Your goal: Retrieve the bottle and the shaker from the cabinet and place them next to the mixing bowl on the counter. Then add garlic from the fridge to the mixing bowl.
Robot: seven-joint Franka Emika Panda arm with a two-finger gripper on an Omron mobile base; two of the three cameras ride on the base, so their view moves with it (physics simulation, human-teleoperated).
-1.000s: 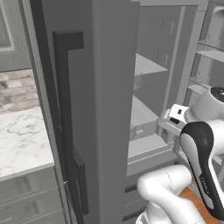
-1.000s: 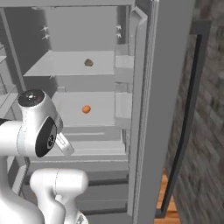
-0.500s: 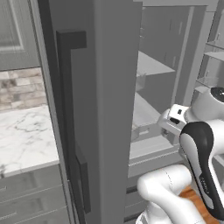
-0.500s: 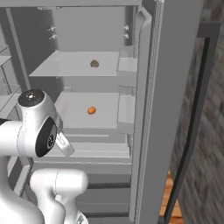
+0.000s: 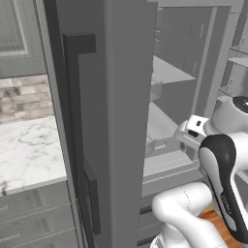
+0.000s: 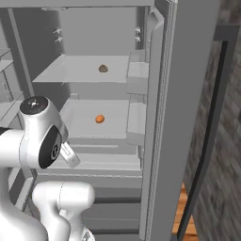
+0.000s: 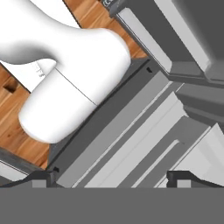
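The fridge (image 6: 94,28) stands open in front of me. On its upper shelf lies a small brownish-grey lump (image 6: 103,68) that looks like the garlic. A small orange round thing (image 6: 99,119) lies on the shelf below. My gripper (image 7: 113,180) is open and empty, its two dark tips wide apart, pointing down at the fridge's lower front ledges and the floor. The arm is folded low before the fridge, well short of both shelves. The bottle, the shaker and the mixing bowl are out of view.
The fridge's left door (image 5: 116,121), with its dark handle (image 5: 72,121), stands open close on my left, and a marble counter (image 5: 29,155) lies beyond it. The right door (image 6: 188,94) carries bins (image 6: 137,77). Wooden floor (image 7: 96,17) lies below.
The whole picture has slid slightly to the right in both base views, so the base has moved. The things on the shelves stay put and the gripper stays open.
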